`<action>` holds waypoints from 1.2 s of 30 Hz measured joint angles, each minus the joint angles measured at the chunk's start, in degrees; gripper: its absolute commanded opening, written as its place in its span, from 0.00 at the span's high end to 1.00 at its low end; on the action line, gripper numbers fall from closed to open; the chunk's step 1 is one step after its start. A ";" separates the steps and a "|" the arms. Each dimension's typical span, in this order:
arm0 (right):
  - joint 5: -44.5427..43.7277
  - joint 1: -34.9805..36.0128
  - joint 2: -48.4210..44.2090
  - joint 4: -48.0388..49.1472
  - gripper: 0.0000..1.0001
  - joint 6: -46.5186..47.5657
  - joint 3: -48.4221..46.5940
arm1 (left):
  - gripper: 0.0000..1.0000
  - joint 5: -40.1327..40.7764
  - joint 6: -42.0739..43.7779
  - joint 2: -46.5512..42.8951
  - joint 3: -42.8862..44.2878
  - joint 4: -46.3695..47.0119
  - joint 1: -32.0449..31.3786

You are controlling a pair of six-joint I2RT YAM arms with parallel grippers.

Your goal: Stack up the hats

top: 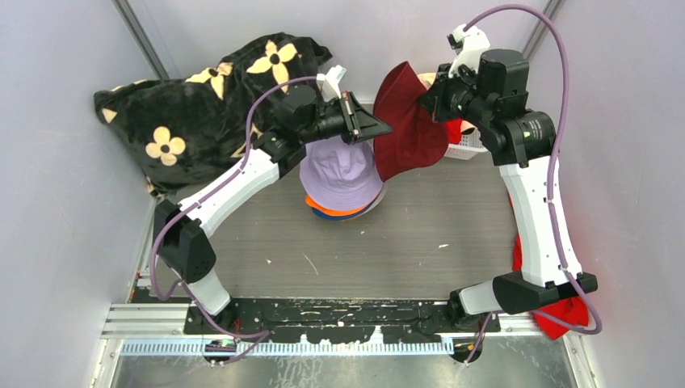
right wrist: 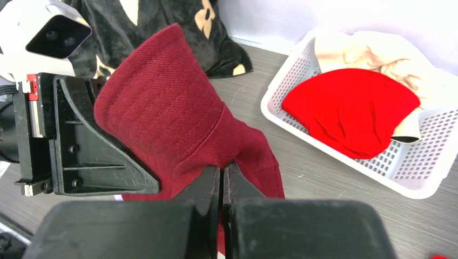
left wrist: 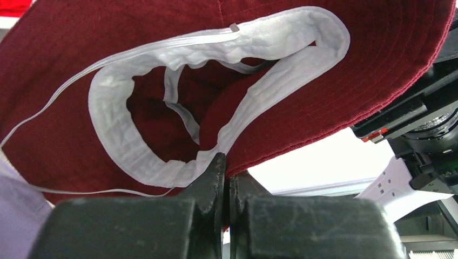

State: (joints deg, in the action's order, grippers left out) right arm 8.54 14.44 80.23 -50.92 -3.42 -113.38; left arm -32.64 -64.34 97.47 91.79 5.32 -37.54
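**Item: maroon hat (top: pixel 408 121), in transit to the stack.**

Location: held off the surface (top: pixel 363 259), just behind and to the right of the lilac hat (top: pixel 339 174), opening turned toward the left arm, white inner band showing.

Stack: the lilac hat lies on top. The orange hat (top: pixel 327 208) and a blue hat (top: pixel 373 207) show only as rims beneath it.

Hazards, as judged:
- The grips are thin pinches on soft brim and crown. A pull by either arm away from the lilac hat could slip the fabric from one pinch and let the hat swing.
- The crown is folded. Lowered so, it may land crumpled or off-centre on the lilac hat.
- The loose white cord could snag a tool or drag the lilac hat.
- Low arm travel could push the stack askew.

Left tool (left wrist: pixel 226 167): jaws closed tight, pinching the brim by the inner band.

Right tool (right wrist: pixel 221 175): jaws likewise closed, pinching the crown, past the brim's seam.
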 measured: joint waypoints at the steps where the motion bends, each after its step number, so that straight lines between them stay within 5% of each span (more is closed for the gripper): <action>1: 0.59 0.00 0.00 -0.15 0.99 0.00 0.26 | 1.00 0.00 0.02 -0.37 -0.70 -0.02 0.15; 16: 13.90 0.90 0.02 6.84 0.99 -1.55 6.82 | 1.00 -0.98 0.94 -10.40 -9.01 -4.17 5.49; 27: 18.99 0.09 0.02 15.89 0.59 -4.20 9.18 | 1.00 -2.91 0.31 -14.32 -14.88 -6.51 12.20; 36: 19.45 -0.31 0.04 22.95 0.53 -6.08 9.90 | 1.00 -3.52 -0.02 -16.48 -19.63 -7.61 17.29</action>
State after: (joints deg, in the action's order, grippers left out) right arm 27.99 14.13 80.27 -27.97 -9.50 -103.48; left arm -36.16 -64.36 80.99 72.16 -2.28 -20.25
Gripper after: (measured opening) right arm 0.463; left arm 0.020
